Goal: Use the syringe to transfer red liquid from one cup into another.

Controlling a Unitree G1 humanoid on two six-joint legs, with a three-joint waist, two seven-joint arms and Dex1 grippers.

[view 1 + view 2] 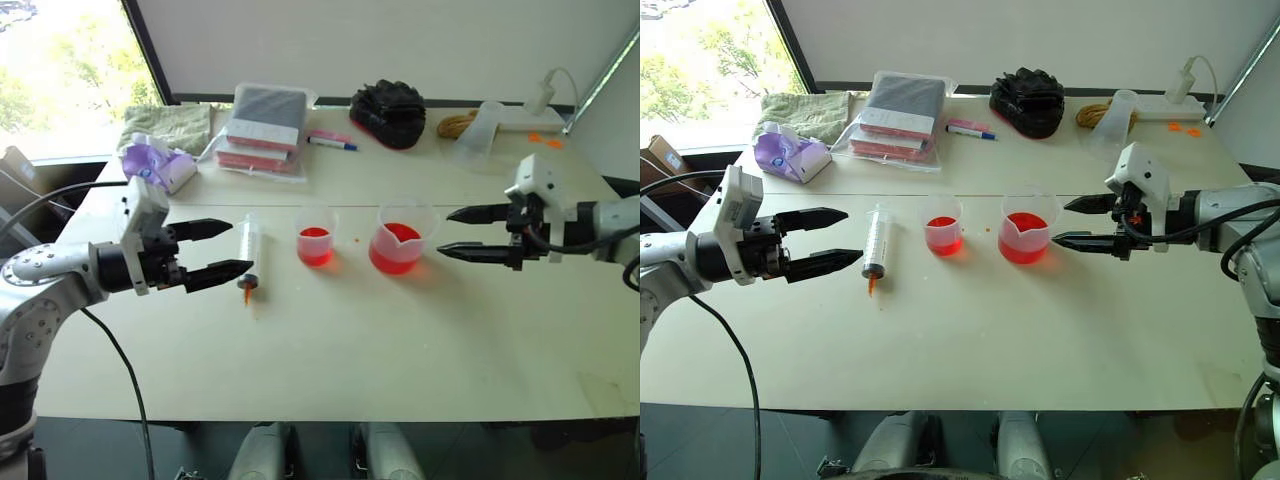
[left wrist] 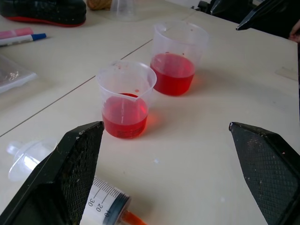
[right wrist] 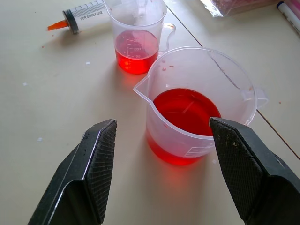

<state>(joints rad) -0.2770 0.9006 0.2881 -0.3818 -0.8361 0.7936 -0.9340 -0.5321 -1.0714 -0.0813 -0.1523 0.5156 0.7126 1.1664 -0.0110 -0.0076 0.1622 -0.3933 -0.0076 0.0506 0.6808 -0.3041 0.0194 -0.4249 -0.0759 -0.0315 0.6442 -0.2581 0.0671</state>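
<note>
A pale table (image 1: 330,350) held a spouted beaker (image 1: 402,236) and, left of it, a smaller cup (image 1: 316,234), both part-filled with red liquid (image 3: 185,108). The syringe (image 1: 876,243), printed "FOR SINGLE USE", lay flat left of the cup, orange tip toward the robot. The left gripper (image 1: 218,251), fingers apart and empty, hovered just beside the syringe. The right gripper (image 1: 1072,222), also spread, hovered beside the beaker.
</note>
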